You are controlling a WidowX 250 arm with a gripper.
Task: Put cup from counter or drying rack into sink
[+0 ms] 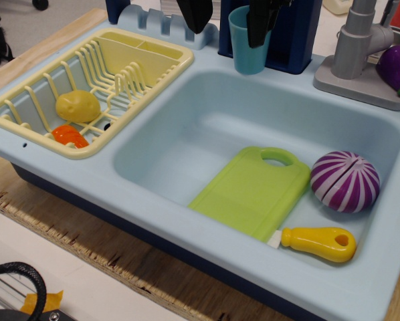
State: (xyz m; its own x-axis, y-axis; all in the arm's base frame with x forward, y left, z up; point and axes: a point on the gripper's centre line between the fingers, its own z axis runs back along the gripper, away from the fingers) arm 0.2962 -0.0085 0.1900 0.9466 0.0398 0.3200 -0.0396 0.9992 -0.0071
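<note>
The cup (249, 40) stands upright on the back rim of the counter (86, 194), at the far edge of the sink (153, 154), its open mouth up and its long axis vertical. The pincer (230, 17) hangs over it from the top of the view, released — one dark finger (195, 15) well to the left of the cup, the other (260, 23) at the cup's right rim, overlapping it in this view. Whether that finger touches the wall, or dips inside the mouth, cannot be told from here.

So the cup lies between the two fingers and just below them — closer to the right one than the left. The pincer's opening runs left to right, across the cup's upright axis, which probably suits a side grasp once the fingers drop further and close.

From there the sink lies toward the camera and lower. Its floor holds a green cutting board (250, 190), a purple onion (345, 181) and a yellow-handled knife (318, 243); the bare floor near the left wall looks the safest landing place.
</note>
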